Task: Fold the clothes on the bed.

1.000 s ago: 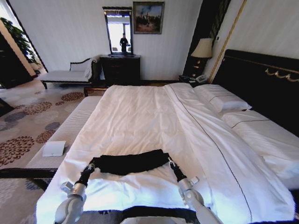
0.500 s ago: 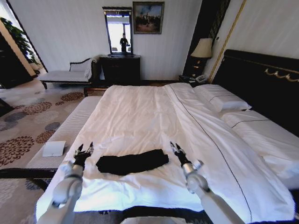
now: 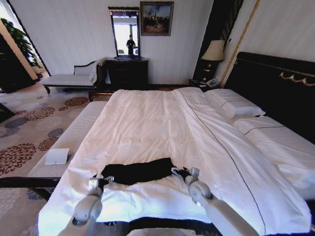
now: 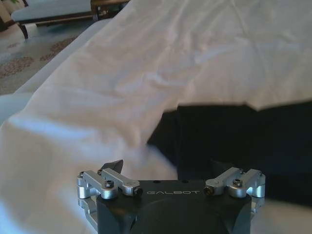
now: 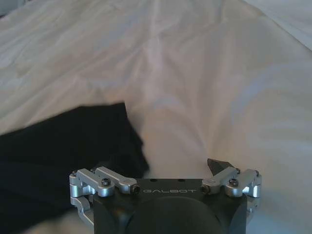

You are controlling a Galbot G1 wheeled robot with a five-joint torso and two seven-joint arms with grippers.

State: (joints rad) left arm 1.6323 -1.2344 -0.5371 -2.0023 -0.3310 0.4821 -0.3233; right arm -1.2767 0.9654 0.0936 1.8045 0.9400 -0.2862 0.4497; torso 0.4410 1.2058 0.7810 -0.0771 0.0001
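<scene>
I'm looking across the bed from its side, white sheets running away from me, the pillows and the dark headboard on the right, with patterned carpet and a chaise off to the left. Near the edge of the mattress, close to me, lies the black garment, folded into a long narrow band across the sheet.

My left gripper sits at the band's left end, down at sheet level. From its wrist camera I see the fingers spread wide: one dark fingertip rests over white sheet, the other side sits over the black cloth, with nothing pinched between them.

My right gripper is at the band's right end, equally low. Its fingers are also spread apart, one fingertip over bare sheet and the other over the dark fabric, gripping nothing.
</scene>
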